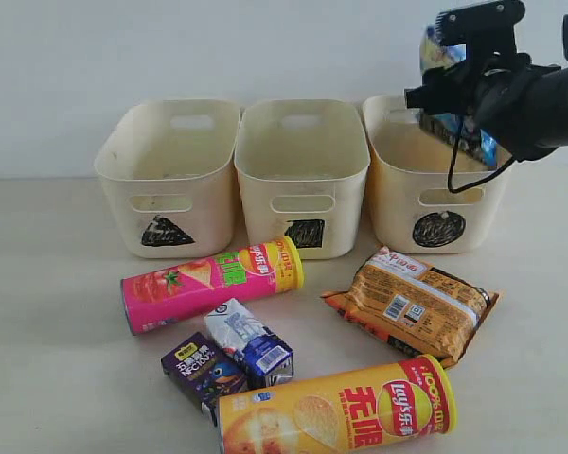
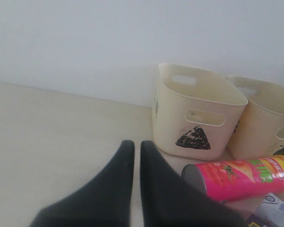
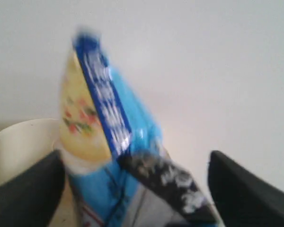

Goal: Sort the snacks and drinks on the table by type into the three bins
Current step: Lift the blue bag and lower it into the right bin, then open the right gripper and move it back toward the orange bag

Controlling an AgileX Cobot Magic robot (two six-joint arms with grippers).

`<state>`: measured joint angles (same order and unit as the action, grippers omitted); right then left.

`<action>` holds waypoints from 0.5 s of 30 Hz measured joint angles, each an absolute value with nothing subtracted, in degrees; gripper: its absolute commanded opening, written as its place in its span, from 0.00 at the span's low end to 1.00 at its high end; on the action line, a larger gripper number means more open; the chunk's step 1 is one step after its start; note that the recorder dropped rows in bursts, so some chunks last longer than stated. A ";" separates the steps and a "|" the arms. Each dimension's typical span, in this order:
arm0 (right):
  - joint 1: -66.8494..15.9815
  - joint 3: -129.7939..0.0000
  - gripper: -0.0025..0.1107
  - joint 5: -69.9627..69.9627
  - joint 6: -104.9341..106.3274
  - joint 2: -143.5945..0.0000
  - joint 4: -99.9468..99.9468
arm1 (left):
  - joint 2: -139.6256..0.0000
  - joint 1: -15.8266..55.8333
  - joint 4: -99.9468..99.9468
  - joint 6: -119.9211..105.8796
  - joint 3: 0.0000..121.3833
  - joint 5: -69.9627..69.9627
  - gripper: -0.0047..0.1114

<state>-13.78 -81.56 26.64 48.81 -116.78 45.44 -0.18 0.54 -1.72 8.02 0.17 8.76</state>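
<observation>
My right gripper [image 1: 454, 90] hangs over the circle-marked bin [image 1: 398, 203], its jaws spread wide. A blue-white crinkly packet [image 3: 104, 132] stands blurred between the fingers [image 3: 33, 184], with a clear gap to one of them; the same packet [image 1: 475, 144] shows partly over the bin's rim. My left gripper [image 2: 136, 144] is shut and empty, well above the table [image 2: 47, 142], apart from the triangle bin [image 2: 199, 104] and the pink-and-yellow chip can [image 2: 236, 177]. It does not appear in the exterior view.
The triangle bin [image 1: 133, 180] and square bin [image 1: 298, 175] stand left of the circle bin. In front lie the pink can [image 1: 208, 284], yellow-and-red can [image 1: 336, 411], orange-brown packet [image 1: 412, 303], dark purple carton [image 1: 204, 371] and white-and-blue carton [image 1: 251, 342].
</observation>
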 measured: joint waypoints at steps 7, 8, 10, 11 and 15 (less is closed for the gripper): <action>-13.78 -81.56 0.42 28.67 48.81 -111.89 45.91 | -0.18 0.54 -1.72 8.02 0.17 8.76 0.08; -13.78 -81.56 0.29 28.43 49.07 -109.89 47.68 | -0.18 0.54 -1.72 8.02 0.17 8.76 0.08; -13.64 -81.67 0.03 25.55 52.89 -107.54 52.17 | -0.18 0.54 -1.72 8.02 0.17 8.76 0.08; -13.51 -81.79 0.03 23.47 55.30 -106.99 54.03 | -0.18 0.54 -1.72 8.02 0.17 8.76 0.08; -7.27 -81.79 0.03 -1.86 59.69 -105.36 69.63 | -0.18 0.54 -1.72 8.02 0.17 8.76 0.08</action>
